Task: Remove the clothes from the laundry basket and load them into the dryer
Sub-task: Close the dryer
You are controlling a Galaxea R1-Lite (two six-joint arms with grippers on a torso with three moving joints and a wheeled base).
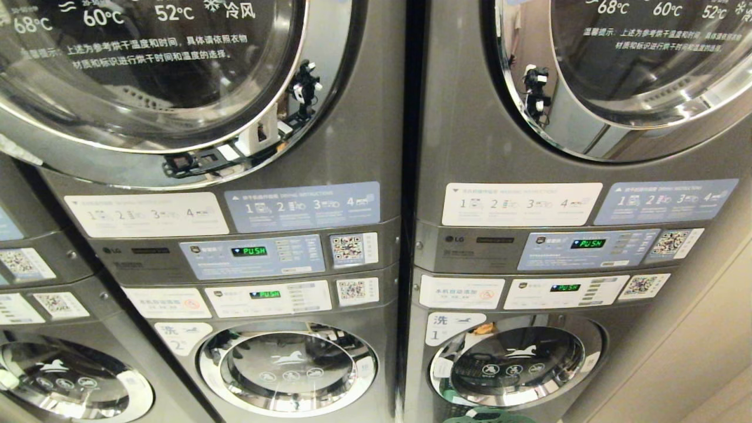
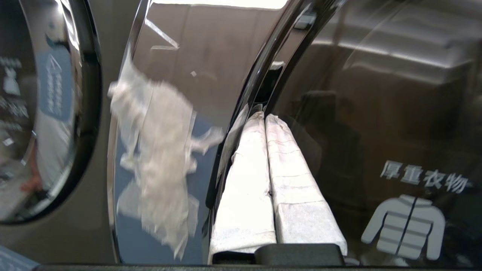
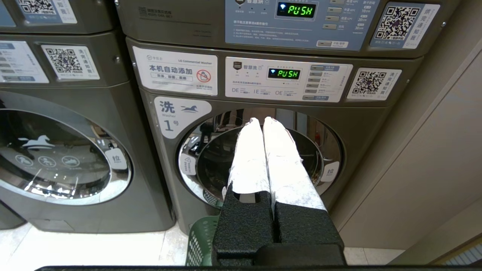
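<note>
Two grippers, both with jaws clenched and empty. The left gripper (image 2: 263, 114) lies close against a dryer door (image 2: 376, 113), its taped fingers (image 2: 244, 180) running lengthwise along the dark seam between the glass and the chrome rim (image 2: 180, 56), tips at the seam itself; whether they touch it cannot be told, nor which dryer this is. In the head view the left upper door appears ajar, the right one closed. The right gripper (image 3: 262, 120) hangs level, facing the lower washer (image 3: 260, 158). The green basket (image 3: 201, 241) stands on the floor just before that washer, below the right jaws, so the right arm is the nearer to it. No clothes are visible: only the basket's perforated wall shows. Judgement: door opening precedes any loading
</note>
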